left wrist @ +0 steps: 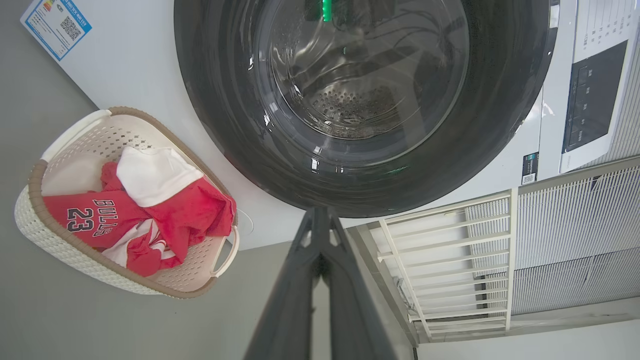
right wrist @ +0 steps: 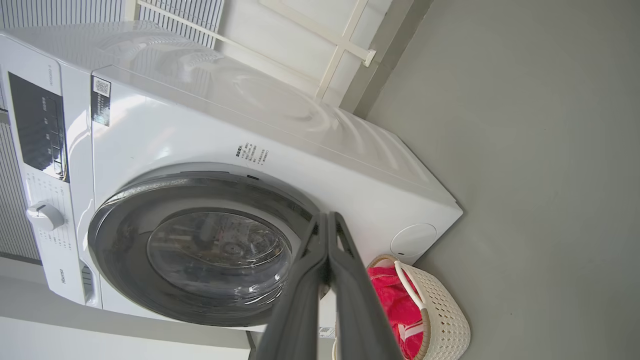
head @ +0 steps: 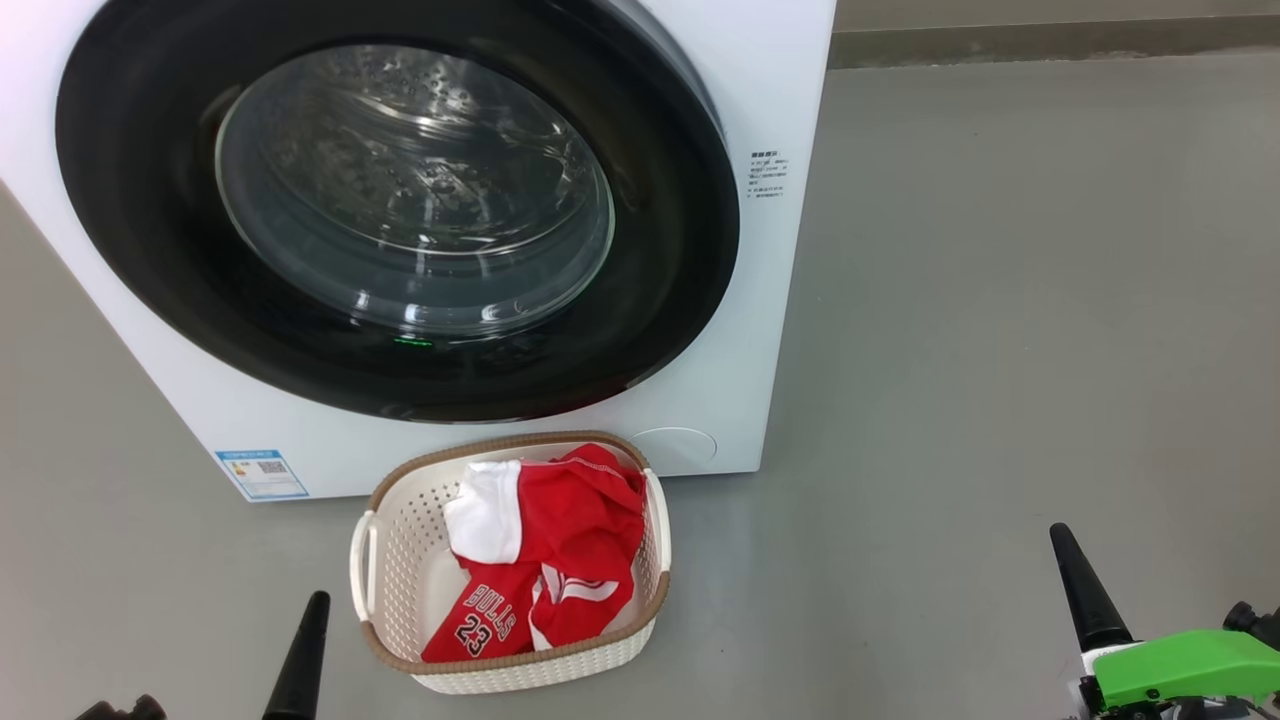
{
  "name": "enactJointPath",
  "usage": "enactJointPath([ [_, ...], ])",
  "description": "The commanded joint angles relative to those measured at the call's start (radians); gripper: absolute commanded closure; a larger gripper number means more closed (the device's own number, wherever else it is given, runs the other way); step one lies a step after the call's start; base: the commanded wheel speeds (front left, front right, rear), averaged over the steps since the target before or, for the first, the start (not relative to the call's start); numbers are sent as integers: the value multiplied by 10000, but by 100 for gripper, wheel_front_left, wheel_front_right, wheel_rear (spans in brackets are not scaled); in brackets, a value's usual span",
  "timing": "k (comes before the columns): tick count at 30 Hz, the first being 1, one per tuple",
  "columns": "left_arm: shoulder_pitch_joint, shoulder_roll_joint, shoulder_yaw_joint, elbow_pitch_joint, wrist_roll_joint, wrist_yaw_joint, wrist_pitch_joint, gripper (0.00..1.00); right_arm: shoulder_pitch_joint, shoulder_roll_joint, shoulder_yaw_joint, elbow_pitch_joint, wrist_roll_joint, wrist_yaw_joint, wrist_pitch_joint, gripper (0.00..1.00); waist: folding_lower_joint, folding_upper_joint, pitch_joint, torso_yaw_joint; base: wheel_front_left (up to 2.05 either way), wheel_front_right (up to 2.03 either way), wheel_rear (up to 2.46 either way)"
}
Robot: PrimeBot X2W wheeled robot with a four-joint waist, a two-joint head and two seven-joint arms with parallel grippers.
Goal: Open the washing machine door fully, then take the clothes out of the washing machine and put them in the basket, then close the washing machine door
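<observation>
So the door [head: 410, 190] is sitting flush against the front of the washer [head: 775, 300], black ring all the way round with no gap showing, so it's looking shut as far as anyone can tell. Through the glass the drum is looking like bare steel, nothing red in there. The clothes [head: 560, 530] are lying bunched in the basket [head: 520, 672], BULLS 23 print facing up and a white panel on top. The basket is sitting on the floor [head: 1000, 350] just in front of the washer, right under the door, which makes sense as a short drop from the drum. The left gripper [left wrist: 320, 225] is hanging low, near the basket's left side but apart from it, fingers pressed together on nothing. The right gripper [right wrist: 327, 225] is hovering well off to the right over the floor, also pinched together and empty. Best guess: both arms are parking clear because every step is looking done, and the closed fingers are just a tidy rest pose.
</observation>
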Motion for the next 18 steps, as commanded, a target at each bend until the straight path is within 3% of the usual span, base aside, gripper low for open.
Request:
enactJointPath([
  [1,-496,51,341,-201,-301,-53,80,100,-523,-186,143,-301,307,-5,106,100,-1,0,-2,-7,0,0,0],
  [18,-786,-107,577,-172,-1950,-63,575,100,-915,-221,88,-352,2067,-7,614,100,-1,0,-22,-92,0,0,0],
])
